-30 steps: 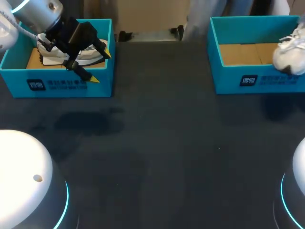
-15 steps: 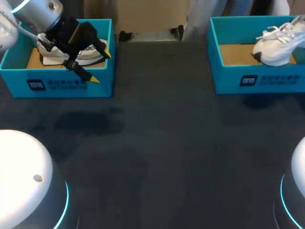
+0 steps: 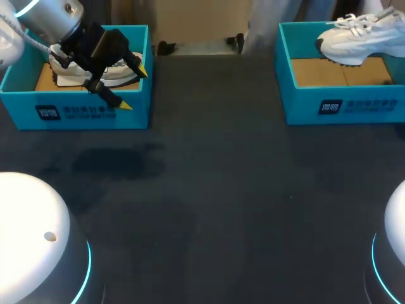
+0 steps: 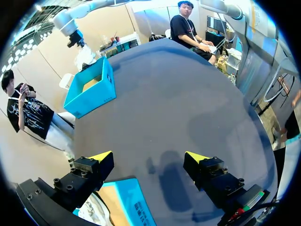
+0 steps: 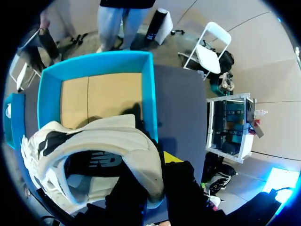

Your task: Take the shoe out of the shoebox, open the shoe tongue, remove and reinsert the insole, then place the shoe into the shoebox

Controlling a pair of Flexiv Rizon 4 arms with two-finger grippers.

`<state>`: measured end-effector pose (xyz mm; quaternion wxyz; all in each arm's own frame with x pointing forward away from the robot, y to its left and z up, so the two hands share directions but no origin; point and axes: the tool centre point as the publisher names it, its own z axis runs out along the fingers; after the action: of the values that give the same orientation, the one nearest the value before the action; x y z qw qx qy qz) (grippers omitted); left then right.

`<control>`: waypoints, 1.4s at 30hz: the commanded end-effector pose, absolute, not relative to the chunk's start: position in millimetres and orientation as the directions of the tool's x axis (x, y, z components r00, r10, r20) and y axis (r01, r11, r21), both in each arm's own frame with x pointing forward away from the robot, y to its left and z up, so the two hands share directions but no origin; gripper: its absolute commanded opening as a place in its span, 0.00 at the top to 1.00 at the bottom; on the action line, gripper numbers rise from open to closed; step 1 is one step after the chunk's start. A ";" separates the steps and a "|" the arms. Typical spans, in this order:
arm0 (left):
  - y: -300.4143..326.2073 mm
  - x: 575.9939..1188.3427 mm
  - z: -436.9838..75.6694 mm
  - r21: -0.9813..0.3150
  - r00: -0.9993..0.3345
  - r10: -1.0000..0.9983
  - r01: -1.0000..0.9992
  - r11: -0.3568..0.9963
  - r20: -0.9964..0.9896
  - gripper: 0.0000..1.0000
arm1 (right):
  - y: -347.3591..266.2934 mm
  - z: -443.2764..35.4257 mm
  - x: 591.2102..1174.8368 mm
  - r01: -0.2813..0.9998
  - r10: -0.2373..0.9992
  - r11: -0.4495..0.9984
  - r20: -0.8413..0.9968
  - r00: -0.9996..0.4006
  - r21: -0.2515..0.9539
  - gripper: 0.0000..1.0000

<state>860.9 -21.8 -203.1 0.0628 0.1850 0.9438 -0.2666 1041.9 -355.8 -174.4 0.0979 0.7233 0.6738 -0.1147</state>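
While right tool (image 5: pixel 155 181) grips shoe (image 3: pixel 354 39) over shoebox (image 3: pixel 342 104), left tool (image 4: pixel 148 162) spread wide.

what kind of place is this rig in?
Probably a robot manipulation test bench in a lab: a dark table, my open left pincer over the blue left shoebox, and a white shoe held above the matching right shoebox.

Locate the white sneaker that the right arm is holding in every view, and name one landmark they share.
Head view: white lace-up sneaker above the right-hand blue cardboard shoebox's back wall.
Left wrist view: small, far ahead of the left gripper, over that shoebox.
Right wrist view: close up, heel in the right gripper, above the shoebox.
Shared landmark: the shoebox.
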 end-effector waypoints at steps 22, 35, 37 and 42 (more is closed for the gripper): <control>-21.3 860.4 -202.2 -0.478 -0.924 0.316 0.382 0.791 -0.216 0.00 | -355.8 -186.1 1049.9 0.984 0.933 -0.173 -0.313 0.177 0.041 1.00; -21.3 860.4 -202.2 -0.478 -0.924 0.316 0.382 0.791 -0.216 0.00 | -349.0 -215.4 1063.9 0.977 0.913 -0.198 -0.346 0.214 0.081 1.00; -21.3 860.4 -202.2 -0.478 -0.924 0.316 0.382 0.791 -0.216 0.00 | -349.0 -220.0 1066.6 0.974 0.909 -0.206 -0.350 0.225 0.092 1.00; -21.3 860.4 -202.2 -0.478 -0.924 0.316 0.382 0.791 -0.216 0.00 | -350.3 -234.1 1074.3 0.969 0.899 -0.219 -0.362 0.245 0.110 1.00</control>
<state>860.8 -21.8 -203.1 0.0628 0.1850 0.9438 -0.2667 1069.5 -350.7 -226.8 0.1558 0.7729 0.6058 -0.1062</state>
